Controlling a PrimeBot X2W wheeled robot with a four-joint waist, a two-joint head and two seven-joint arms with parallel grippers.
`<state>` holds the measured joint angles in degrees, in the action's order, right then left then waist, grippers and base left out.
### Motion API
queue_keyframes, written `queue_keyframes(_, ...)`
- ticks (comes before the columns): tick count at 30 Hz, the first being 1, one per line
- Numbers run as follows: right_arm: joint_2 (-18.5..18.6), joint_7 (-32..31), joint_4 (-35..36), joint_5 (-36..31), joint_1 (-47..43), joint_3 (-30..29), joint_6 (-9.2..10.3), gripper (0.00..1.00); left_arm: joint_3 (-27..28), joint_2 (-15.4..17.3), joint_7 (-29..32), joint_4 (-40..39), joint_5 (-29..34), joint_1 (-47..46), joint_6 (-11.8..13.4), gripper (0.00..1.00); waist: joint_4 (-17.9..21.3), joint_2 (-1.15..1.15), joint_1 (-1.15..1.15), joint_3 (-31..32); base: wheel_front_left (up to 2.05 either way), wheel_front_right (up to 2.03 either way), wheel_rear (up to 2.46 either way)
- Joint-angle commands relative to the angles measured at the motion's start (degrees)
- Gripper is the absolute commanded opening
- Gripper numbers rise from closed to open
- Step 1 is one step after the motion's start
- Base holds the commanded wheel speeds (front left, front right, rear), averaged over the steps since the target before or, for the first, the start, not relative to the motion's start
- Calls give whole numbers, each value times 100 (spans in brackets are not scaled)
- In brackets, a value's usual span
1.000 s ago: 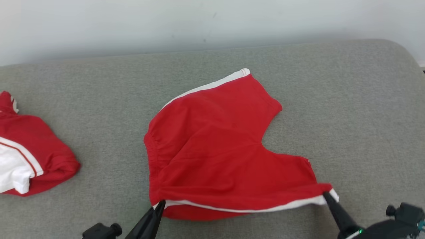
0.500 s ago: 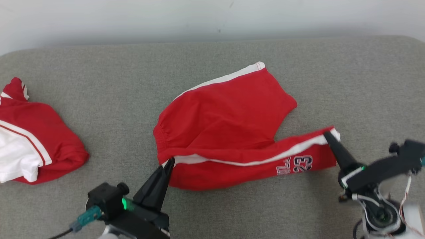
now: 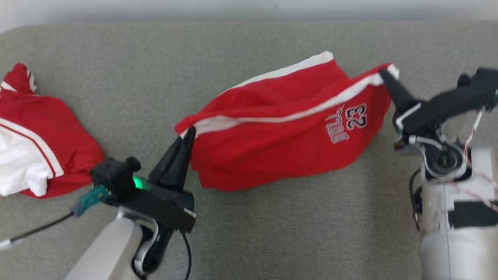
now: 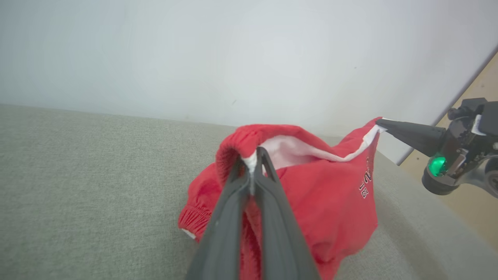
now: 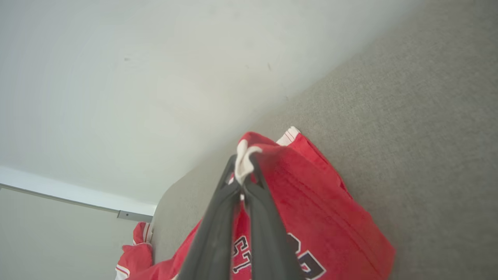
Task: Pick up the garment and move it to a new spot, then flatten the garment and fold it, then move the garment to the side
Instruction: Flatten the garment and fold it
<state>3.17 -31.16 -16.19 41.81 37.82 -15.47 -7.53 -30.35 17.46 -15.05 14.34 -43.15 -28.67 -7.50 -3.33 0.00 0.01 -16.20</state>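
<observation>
The garment (image 3: 272, 132) is a pair of red shorts with white side stripes and a printed "23", lying on the grey couch seat (image 3: 249, 233). My left gripper (image 3: 189, 132) is shut on its waistband corner at the left, and the left wrist view shows white trim pinched between the fingers (image 4: 249, 182). My right gripper (image 3: 383, 72) is shut on a leg hem corner at the right, held up over the far half of the garment. In the right wrist view the white hem (image 5: 243, 157) sticks out between the closed fingers (image 5: 233, 217). The garment (image 4: 323, 194) hangs slack between both grips.
A second red and white garment (image 3: 35, 144) lies bunched at the seat's left end, also visible as a red bundle (image 5: 134, 249) in the right wrist view. A pale wall (image 3: 249, 7) runs behind the seat. Bare grey cushion lies in front of the shorts.
Both grippers have carried the near edge of the shorts up and away, folding it over the far half so the "23" print faces up. The head camera has tilted down.
</observation>
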Motion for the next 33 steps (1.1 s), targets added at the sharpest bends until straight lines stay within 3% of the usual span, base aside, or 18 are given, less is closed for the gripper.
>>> queue_keyframes(1,19,37,-218,-143,282,-38,10,0,-4,-15,-19,76,-57,-185,3,0,-121,0,-1,-196,0,0,0)
queue_keyframes(17,321,916,-2530,-1291,2229,350,10,0,-114,-349,-19,957,79,-1343,3,0,-418,0,-1,-788,0,0,0)
queue_keyframes(24,401,1268,-3159,-1339,2575,489,10,0,-147,-408,-19,1184,172,-1507,3,0,-393,0,-1,-837,0,0,0)
queue_keyframes(25,421,1355,-3219,-1361,2609,531,10,40,-138,-418,-19,1210,205,-1518,2,0,-386,0,-1,-835,0,0,0)
queue_keyframes(26,418,1379,-3304,-1334,2630,576,10,100,-96,-415,-19,1231,273,-1532,3,21,-378,0,-1,-829,0,0,0)
queue_keyframes(27,418,1424,-3354,-1310,2639,646,10,100,-53,-419,-19,1260,325,-1531,3,91,-367,0,-1,-811,0,0,0)
queue_keyframes(28,438,1459,-3392,-1320,2642,729,10,100,-37,-437,-19,1287,359,-1512,3,100,-357,0,-1,-791,0,0,0)
queue_keyframes(33,568,1628,-3498,-1086,2522,1006,10,100,122,-475,-19,1319,534,-1356,3,100,-309,0,-1,-633,0,0,0)
